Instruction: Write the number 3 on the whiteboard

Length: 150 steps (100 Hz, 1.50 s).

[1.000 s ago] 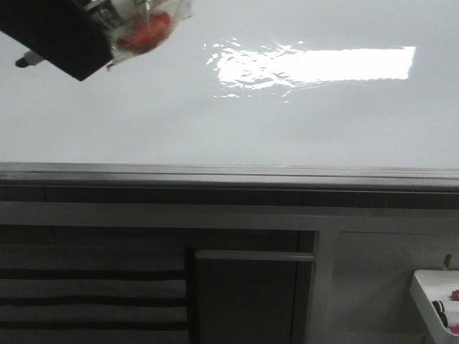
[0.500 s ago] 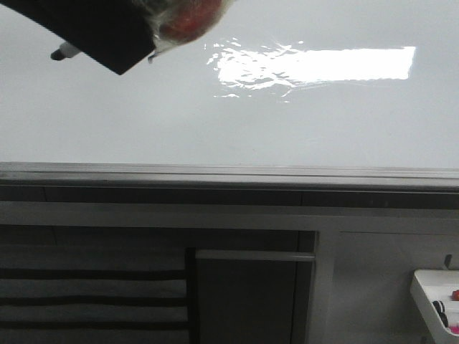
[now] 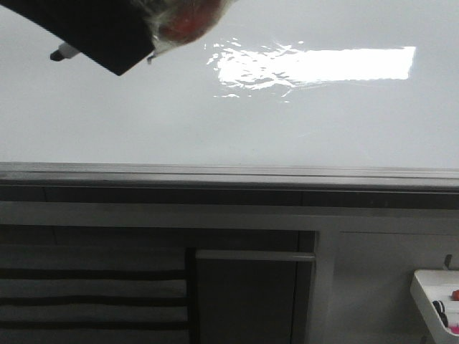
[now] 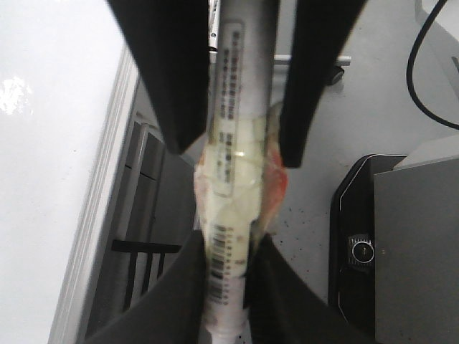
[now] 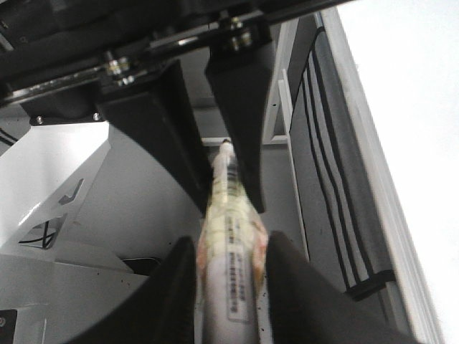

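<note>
The whiteboard (image 3: 229, 122) is large, glossy and white, with a bright glare patch (image 3: 315, 64) and a grey bottom rail (image 3: 229, 172). No number 3 shows on it. A marker (image 4: 233, 143) wrapped in yellowish tape with a red patch is held by both grippers. My left gripper (image 4: 226, 244) is shut on it, with the other arm's black fingers closed round it further along. My right gripper (image 5: 229, 244) is shut on the same marker (image 5: 229, 215). In the front view a dark gripper body (image 3: 93, 32) sits at the board's upper left, and the marker tip (image 3: 61, 52) pokes out leftward.
Below the rail are dark grey cabinet panels with a grey handle (image 3: 254, 255) and a dark striped panel (image 3: 86, 294). A white tray (image 3: 430, 287) with small items stands at lower right. A black device (image 4: 358, 251) and a black cable (image 4: 423, 79) lie below.
Over the last second the gripper and marker moved up and to the right along the board's top left. In the last half second they barely moved.
</note>
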{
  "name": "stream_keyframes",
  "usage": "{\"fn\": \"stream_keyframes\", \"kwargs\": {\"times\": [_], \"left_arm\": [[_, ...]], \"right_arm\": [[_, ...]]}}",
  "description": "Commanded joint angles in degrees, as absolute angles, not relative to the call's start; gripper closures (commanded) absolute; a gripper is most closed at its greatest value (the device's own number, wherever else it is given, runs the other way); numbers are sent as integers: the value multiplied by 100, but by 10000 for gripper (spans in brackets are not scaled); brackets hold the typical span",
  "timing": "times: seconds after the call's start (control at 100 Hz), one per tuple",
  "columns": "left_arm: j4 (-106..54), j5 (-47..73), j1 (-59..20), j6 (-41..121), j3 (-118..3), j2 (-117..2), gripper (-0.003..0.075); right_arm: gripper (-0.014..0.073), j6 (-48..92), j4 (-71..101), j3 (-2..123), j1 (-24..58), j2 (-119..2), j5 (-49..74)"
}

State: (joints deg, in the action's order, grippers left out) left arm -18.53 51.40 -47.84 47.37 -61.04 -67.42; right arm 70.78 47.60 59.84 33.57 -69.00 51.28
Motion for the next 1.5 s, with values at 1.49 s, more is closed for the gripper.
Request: {"fn": "stream_keyframes", "kwargs": {"times": [1.49], "left_arm": [[-1737,3607,-2947,2925,-5007,-3984,351]], "right_arm": [[594,3152,2342,5555,2460,-5423,4216]]}}
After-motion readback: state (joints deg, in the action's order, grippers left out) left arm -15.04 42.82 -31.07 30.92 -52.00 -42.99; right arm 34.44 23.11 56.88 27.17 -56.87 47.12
